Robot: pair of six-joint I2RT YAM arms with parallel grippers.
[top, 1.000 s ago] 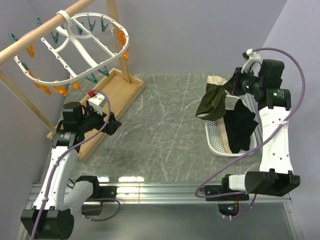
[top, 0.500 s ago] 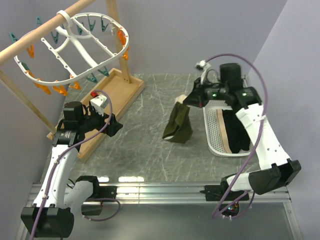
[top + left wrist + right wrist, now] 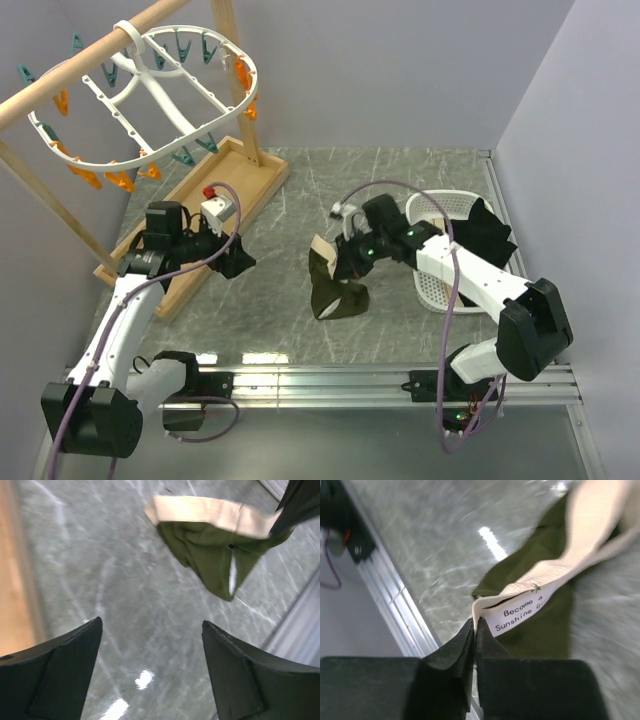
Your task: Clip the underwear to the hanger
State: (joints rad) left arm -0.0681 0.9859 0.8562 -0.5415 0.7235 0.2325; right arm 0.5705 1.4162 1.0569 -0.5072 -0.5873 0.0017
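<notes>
The underwear (image 3: pixel 335 290), olive green with a pale beige waistband, hangs over the middle of the table, its lower end on or just above the surface. My right gripper (image 3: pixel 347 262) is shut on the waistband; in the right wrist view its jaws (image 3: pixel 475 622) pinch the beige edge beside a white label (image 3: pixel 525 610). My left gripper (image 3: pixel 240 258) stands open a short way left of the garment, nothing between its fingers (image 3: pixel 65 670). Ahead of it the underwear (image 3: pixel 210 555) shows, apart from the jaws. The white oval hanger (image 3: pixel 150 90) with teal and orange pins hangs from the pole at the back left.
A white perforated basket (image 3: pixel 432 285) sits at the right with a black garment (image 3: pixel 490 230) draped over it. The wooden stand's tray (image 3: pixel 235 185) and pole (image 3: pixel 90 65) fill the left back. A metal rail (image 3: pixel 330 380) runs along the near edge.
My right arm swung left from above the basket to the table's middle, carrying the underwear lower. My left gripper shifted a little right towards it and its jaws narrowed slightly.
</notes>
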